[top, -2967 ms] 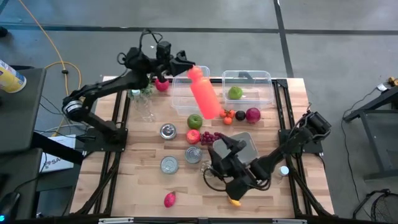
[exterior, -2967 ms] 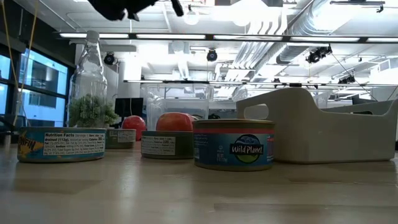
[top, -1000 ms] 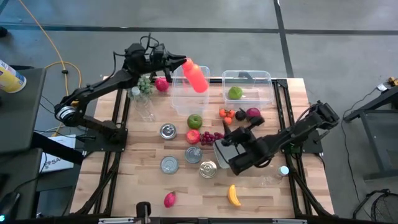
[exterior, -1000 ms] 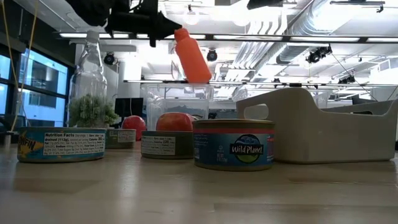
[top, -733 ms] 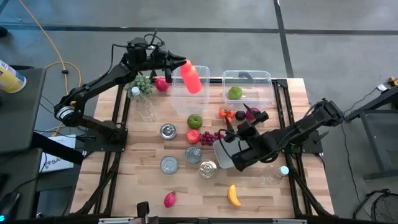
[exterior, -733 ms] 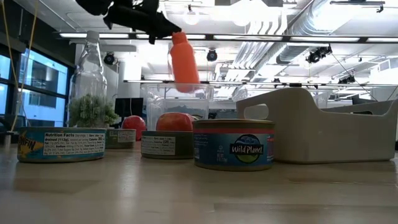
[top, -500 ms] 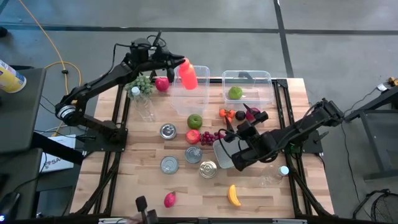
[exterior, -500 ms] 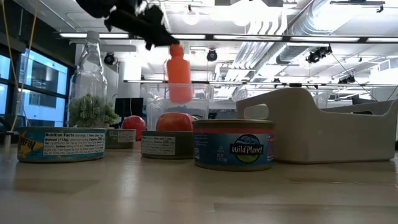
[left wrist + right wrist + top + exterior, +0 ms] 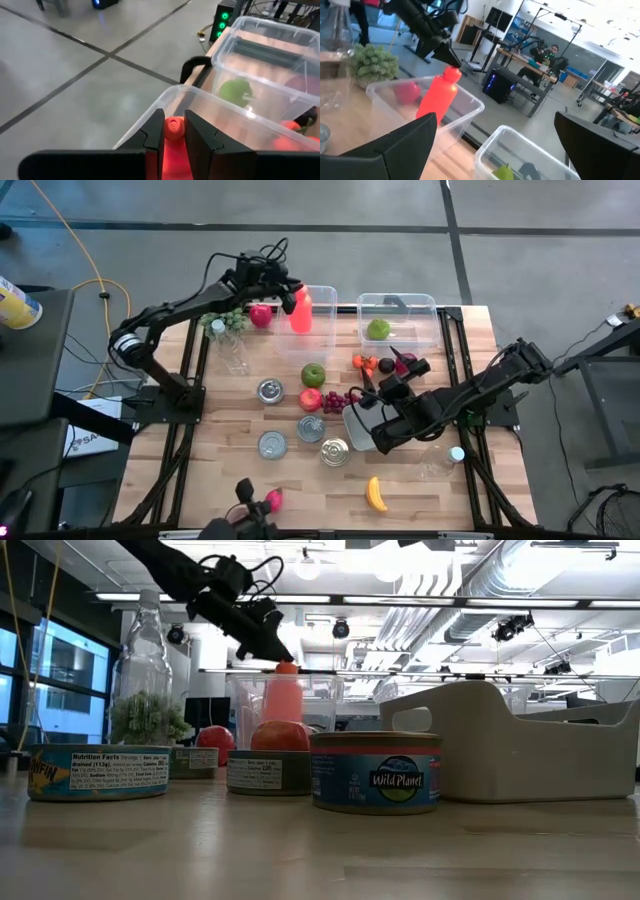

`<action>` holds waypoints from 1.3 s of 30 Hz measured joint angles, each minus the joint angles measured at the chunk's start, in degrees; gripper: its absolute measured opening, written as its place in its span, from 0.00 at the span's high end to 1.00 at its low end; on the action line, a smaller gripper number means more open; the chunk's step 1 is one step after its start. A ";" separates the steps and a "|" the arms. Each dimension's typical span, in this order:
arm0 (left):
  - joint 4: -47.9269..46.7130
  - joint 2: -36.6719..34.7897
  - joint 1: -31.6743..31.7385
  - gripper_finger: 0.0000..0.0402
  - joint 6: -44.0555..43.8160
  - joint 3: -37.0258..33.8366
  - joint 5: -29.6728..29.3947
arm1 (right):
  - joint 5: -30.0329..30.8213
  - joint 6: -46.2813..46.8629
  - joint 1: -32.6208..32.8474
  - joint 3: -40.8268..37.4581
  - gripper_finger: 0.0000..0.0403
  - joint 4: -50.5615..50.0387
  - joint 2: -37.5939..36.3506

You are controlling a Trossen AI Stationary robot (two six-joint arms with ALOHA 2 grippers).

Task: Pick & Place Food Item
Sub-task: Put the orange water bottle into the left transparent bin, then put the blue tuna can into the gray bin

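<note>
The left gripper is clenched on the cap of a red bottle, holding it upright inside the left clear bin at the far edge of the surface. In the left wrist view the fingers pinch the cap from both sides. The right gripper hangs released, jaws wide, above a white tray near the surface's middle. A second clear bin to the right holds a green fruit. Cans, apples, grapes and a banana lie scattered nearer.
</note>
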 joint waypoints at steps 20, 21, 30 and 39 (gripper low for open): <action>-0.19 0.92 -4.83 0.69 9.76 -0.01 -7.48 | -2.18 0.10 0.00 0.00 0.02 0.02 0.00; 0.15 0.70 -4.83 0.68 9.76 -0.01 -7.50 | -2.18 0.12 0.00 0.00 0.02 0.02 0.00; 8.86 -7.78 -7.72 0.68 5.53 -0.03 -7.44 | -3.21 0.24 0.02 0.00 0.02 0.44 0.00; -7.42 -20.30 -13.46 0.68 1.12 -0.03 -4.92 | -11.45 -22.27 -0.13 -0.02 0.02 10.26 -6.47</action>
